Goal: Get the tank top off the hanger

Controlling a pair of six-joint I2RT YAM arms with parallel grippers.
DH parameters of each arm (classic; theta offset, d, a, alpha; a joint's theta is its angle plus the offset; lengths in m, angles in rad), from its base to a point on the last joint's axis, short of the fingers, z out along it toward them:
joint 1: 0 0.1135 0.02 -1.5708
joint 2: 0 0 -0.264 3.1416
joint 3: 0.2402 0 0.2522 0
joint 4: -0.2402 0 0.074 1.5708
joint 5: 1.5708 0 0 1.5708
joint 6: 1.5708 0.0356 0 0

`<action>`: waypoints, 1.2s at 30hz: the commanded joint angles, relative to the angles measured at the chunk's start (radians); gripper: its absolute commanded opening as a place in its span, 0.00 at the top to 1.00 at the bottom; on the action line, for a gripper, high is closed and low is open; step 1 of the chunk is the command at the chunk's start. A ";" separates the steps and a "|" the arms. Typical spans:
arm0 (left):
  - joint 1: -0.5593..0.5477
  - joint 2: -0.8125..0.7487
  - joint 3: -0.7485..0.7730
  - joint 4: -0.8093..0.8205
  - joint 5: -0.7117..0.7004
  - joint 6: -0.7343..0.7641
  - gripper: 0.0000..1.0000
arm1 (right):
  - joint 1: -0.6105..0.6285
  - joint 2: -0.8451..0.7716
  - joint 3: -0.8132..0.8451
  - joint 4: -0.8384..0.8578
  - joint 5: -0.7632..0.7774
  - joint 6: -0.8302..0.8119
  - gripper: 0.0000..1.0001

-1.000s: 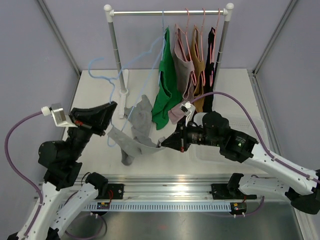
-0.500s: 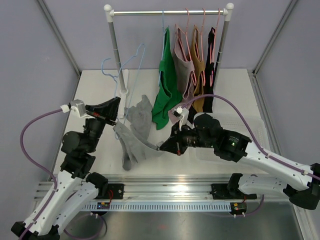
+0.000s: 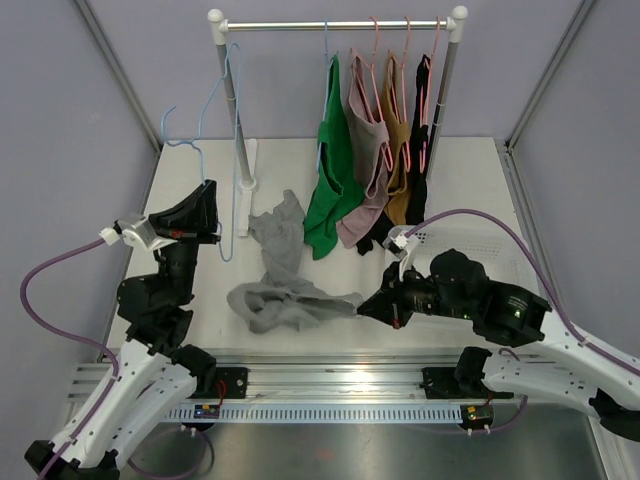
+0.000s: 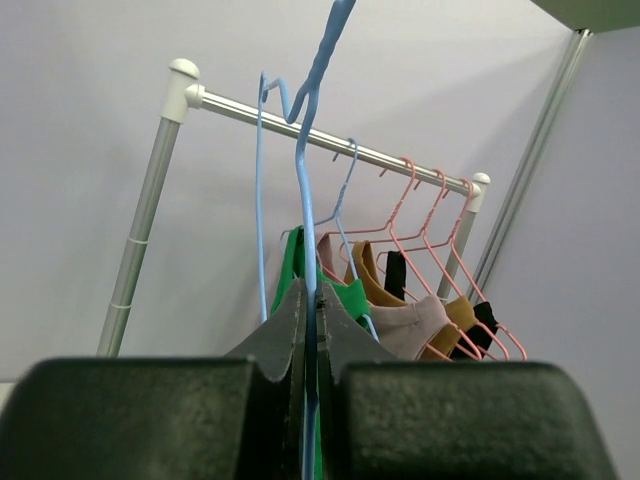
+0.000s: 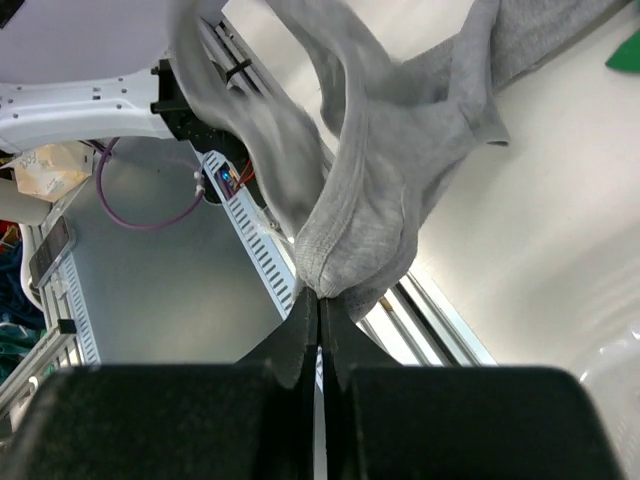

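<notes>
Black left gripper [image 3: 210, 215]: pressed together on the wire of the blue hanger [image 4: 304, 210], which is held up near the rail [image 3: 335, 24].
Black right gripper [image 3: 364, 304]: pinching a fold of the grey tank top [image 3: 272, 298].
Where grey tank top is: off the blue hanger, hanging from the right gripper over the table [image 3: 470, 170] between both arms.
Rail: other garments [image 3: 365, 130] hang behind.

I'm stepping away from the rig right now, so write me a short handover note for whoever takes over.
Left gripper: jaws shut on the blue hanger, held raised over the left side of the table.
Right gripper: jaws shut on an edge of the gray tank top.
Tank top: hanging from the right gripper over the table near the front edge, clear of the hanger.
Done: tank top is off the hanger.
Left: release the tank top; probably set the hanger down.
</notes>
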 commanded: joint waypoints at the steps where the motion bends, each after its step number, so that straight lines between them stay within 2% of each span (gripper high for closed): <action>1: -0.002 0.028 0.063 0.067 -0.062 0.027 1.00 | 0.008 -0.043 -0.047 -0.028 0.020 0.002 1.00; 4: -0.002 0.043 0.090 0.021 -0.077 -0.016 1.00 | 0.010 -0.025 -0.049 0.010 0.009 0.005 1.00; 6: -0.002 0.051 0.144 -0.086 -0.091 -0.069 1.00 | 0.008 0.012 -0.047 0.050 0.032 0.004 1.00; 7: -0.002 0.057 0.184 -0.159 -0.094 -0.102 1.00 | 0.010 0.032 -0.040 0.061 0.046 -0.005 1.00; 8: -0.002 0.068 0.223 -0.330 -0.097 -0.116 1.00 | 0.008 0.087 -0.026 0.064 0.052 -0.010 1.00; 10: -0.002 0.105 0.339 -0.485 -0.102 -0.162 1.00 | 0.008 0.142 0.016 0.068 0.089 -0.004 1.00; 11: -0.002 0.123 0.373 -0.619 -0.108 -0.174 1.00 | 0.010 0.191 0.022 0.079 0.103 -0.002 1.00; 14: -0.002 0.163 0.450 -0.810 -0.097 -0.207 1.00 | 0.014 0.303 0.022 0.157 0.153 0.016 1.00; 16: -0.002 0.166 0.458 -0.862 -0.083 -0.223 1.00 | 0.017 0.369 0.037 0.193 0.240 0.033 0.97; 17: -0.002 0.166 0.455 -0.889 -0.079 -0.221 1.00 | 0.017 0.429 0.043 0.200 0.265 0.039 0.90; 18: -0.002 0.172 0.459 -0.899 -0.077 -0.221 1.00 | 0.017 0.458 0.065 0.203 0.306 0.048 0.72; 19: -0.002 0.199 0.471 -0.918 -0.077 -0.213 1.00 | 0.017 0.478 0.075 0.196 0.325 0.053 0.45; 20: -0.002 0.226 0.514 -0.953 -0.068 -0.201 1.00 | 0.017 0.497 0.083 0.190 0.336 0.056 0.06; 21: -0.002 0.253 0.542 -0.971 -0.050 -0.187 1.00 | 0.017 0.491 0.082 0.197 0.350 0.065 0.01; 24: -0.002 0.374 0.651 -1.024 -0.066 -0.152 1.00 | 0.017 0.434 0.062 0.217 0.361 0.082 0.00; 29: 0.000 0.549 0.836 -1.024 -0.066 -0.099 1.00 | 0.017 0.341 0.039 0.205 0.342 0.093 0.00; 36: 0.009 0.865 1.210 -1.042 -0.106 -0.032 1.00 | 0.017 0.219 -0.024 0.174 0.331 0.091 0.01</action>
